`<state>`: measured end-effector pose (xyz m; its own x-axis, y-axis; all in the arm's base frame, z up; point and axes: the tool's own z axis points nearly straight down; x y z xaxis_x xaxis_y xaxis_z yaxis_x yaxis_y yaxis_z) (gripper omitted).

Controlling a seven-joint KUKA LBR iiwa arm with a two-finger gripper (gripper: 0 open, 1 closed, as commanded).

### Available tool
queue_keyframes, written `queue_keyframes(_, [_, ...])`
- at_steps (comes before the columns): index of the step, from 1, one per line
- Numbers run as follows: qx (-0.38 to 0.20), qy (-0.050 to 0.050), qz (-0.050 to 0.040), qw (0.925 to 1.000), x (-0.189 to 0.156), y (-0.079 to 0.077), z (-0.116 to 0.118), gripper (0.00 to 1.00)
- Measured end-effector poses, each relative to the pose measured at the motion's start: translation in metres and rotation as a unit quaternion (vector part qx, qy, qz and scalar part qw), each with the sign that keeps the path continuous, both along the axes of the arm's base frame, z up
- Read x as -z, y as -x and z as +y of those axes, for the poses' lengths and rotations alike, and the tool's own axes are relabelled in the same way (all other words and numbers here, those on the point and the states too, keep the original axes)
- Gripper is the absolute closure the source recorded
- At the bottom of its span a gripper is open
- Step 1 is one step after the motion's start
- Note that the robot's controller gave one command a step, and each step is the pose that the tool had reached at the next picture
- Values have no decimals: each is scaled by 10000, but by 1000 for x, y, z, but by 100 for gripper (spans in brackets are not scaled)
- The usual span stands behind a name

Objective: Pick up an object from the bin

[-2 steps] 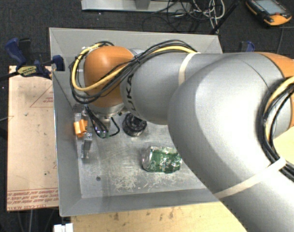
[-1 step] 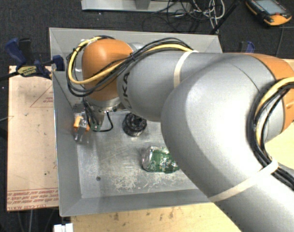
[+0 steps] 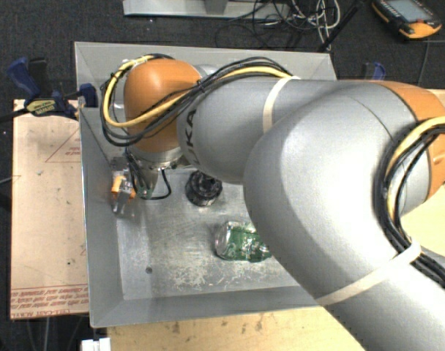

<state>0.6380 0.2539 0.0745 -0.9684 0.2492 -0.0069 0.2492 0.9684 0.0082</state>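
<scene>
- The grey metal bin (image 3: 98, 269) takes up the middle of the frame, and its bare, scuffed floor shows in the lower left part.
- A small orange and silver piece (image 3: 120, 189) sits close to the bin's left wall, left of centre in the frame. I cannot tell whether it is a loose thing or part of the robot.
- Just right of it, the gripper (image 3: 143, 175) points down at the floor in the upper left part of the bin. It is mostly hidden under the wrist, so I cannot tell whether it is released or clenched, or whether it grasps anything.
- Above it, the rounded orange cover (image 3: 156, 93) of the wrist sits in the upper left of the frame, with yellow and black cables (image 3: 127, 123) looped round it.
- A dark round thing (image 3: 203, 189) lies on the floor just right of the gripper, near the centre. The arm's edge partly covers it.
- A crumpled green and silver packet (image 3: 241, 243) lies lower down, below centre, well apart from the gripper.
- The thick grey arm (image 3: 318, 181) fills the right half of the frame, reaching across the bin toward the upper left.
</scene>
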Motion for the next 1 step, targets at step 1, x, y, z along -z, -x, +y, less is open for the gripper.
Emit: queue_keyframes(1, [-11,6,-7,10000,-85,-2,1,100])
